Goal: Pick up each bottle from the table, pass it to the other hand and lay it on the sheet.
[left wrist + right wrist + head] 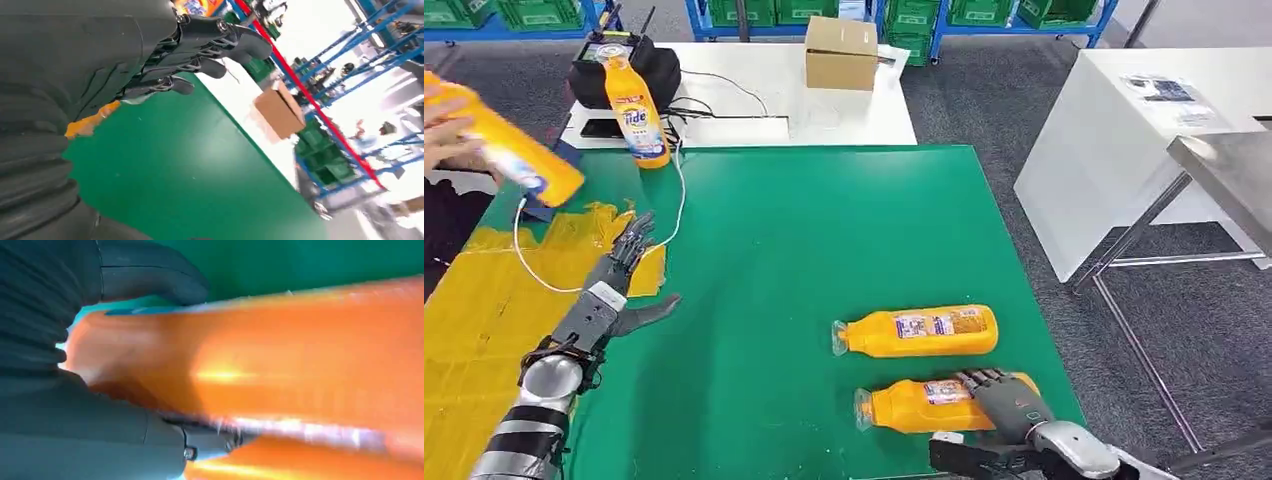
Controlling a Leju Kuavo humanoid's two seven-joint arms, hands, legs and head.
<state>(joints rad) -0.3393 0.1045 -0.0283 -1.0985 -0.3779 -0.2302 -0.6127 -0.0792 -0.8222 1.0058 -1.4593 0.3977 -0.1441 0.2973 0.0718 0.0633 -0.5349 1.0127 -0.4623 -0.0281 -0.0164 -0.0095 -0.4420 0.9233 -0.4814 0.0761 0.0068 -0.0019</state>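
Note:
Two orange bottles lie on the green table (784,240). The farther bottle (919,332) lies free. My right hand (1006,398) grips the nearer bottle (914,406) at its base end, and the bottle rests on the table. Close up, the thumb (150,280) and fingers (210,440) wrap that bottle (300,355). My left hand (616,285) hovers open over the edge of the yellow sheet (484,310), fingers (210,45) spread and holding nothing. A third Tide bottle (636,105) stands upright at the back left. At the far left a person's hand (442,135) holds another orange bottle (509,148).
A white cable (674,205) runs across the table's back left corner. Behind the green table stands a white table with a cardboard box (840,52) and a black device (624,65). To the right are a white table (1114,140) and a metal table (1229,165).

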